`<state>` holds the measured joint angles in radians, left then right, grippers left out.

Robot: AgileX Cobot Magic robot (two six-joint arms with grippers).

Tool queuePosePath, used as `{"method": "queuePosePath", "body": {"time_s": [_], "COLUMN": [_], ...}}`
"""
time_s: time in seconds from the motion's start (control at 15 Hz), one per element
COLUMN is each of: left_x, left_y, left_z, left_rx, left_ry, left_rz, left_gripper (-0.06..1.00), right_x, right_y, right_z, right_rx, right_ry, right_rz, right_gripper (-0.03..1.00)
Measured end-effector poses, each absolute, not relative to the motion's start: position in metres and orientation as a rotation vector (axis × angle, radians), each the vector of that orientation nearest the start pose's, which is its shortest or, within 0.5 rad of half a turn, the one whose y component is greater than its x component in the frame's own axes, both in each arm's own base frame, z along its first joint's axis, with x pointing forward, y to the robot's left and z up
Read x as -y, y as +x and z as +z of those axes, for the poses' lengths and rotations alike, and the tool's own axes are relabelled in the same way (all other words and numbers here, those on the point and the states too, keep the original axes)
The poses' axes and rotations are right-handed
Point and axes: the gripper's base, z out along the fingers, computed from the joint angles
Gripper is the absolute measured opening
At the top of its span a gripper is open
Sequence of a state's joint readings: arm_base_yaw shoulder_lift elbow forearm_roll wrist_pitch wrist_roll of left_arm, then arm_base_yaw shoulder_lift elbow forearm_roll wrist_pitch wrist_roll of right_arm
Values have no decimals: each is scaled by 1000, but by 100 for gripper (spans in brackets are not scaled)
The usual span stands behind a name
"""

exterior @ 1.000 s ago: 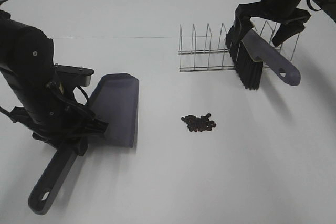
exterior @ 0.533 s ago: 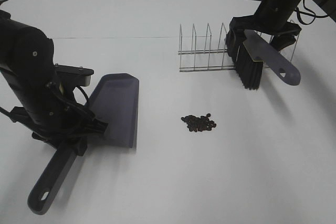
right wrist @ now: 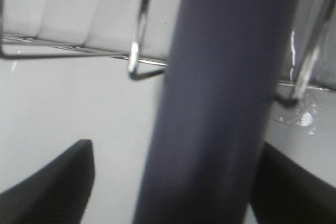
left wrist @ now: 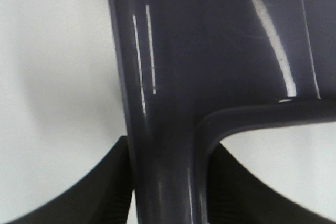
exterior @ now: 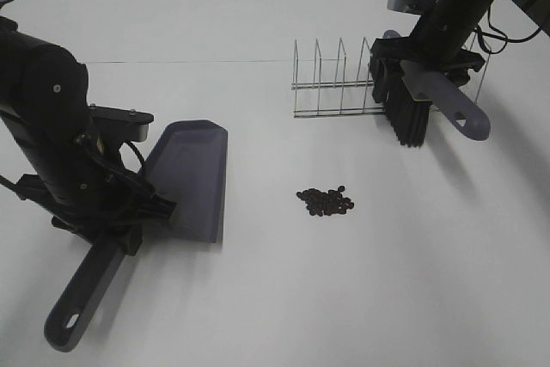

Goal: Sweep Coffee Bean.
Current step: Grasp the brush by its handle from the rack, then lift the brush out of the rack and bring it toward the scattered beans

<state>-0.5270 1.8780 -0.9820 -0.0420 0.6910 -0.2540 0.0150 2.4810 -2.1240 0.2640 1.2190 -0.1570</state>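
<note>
The left fingers (left wrist: pixel 105 198) clamp the dustpan handle (left wrist: pixel 168 171) between them. The right fingers (right wrist: pixel 58 182) straddle the brush handle (right wrist: pixel 210 103), seemingly not quite closed.

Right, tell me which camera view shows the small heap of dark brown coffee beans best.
The exterior high view: the whole coffee bean heap lies in the open on the white table. The left wrist view shows the grey-purple plastic dustpan close up, the right wrist view the brush's grey-purple handle; no beans in either.

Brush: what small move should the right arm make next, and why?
Probably close the right gripper on the brush handle: its fingers straddle it with a gap on one side, and the brush rests against the rack.
</note>
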Motion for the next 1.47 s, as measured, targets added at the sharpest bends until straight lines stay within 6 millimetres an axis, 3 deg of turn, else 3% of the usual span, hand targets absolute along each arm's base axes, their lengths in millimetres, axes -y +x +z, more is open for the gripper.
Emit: {"method": "queuePosePath", "body": {"time_s": [0.07,0.13,0.6,0.87,1.2,1.27,1.47], "left_x": [162,162,162,162,162,162,162], "left_y": [273,273,273,273,273,273,273], "left_z": [124,124,124,124,124,124,124], "left_rx": [-3063,-3063,-3063,-3064,-3064,-3064,-3065], "left_ry": [372,372,373,373,373,373,374], "left_rz": [-82,-82,-82,-81,-81,-81,-80], "left_gripper": [33,33,33,33,33,33,33], "right_x": [-27,-26,-25,-25,-24,-24,-24], "right_y": [502,502,503,502,500,498,498], "right_z": [132,132,135,152,147,144,143], "right_rx": [-3024,-3028,-3020,-2992,-3011,-3023,-3028], "right_ry": [-128,-129,-133,-73,-81,-83,-84], "right_rz": [332,305,283,282,274,273,271], "right_gripper": [56,49,49,49,47,35,30]}}
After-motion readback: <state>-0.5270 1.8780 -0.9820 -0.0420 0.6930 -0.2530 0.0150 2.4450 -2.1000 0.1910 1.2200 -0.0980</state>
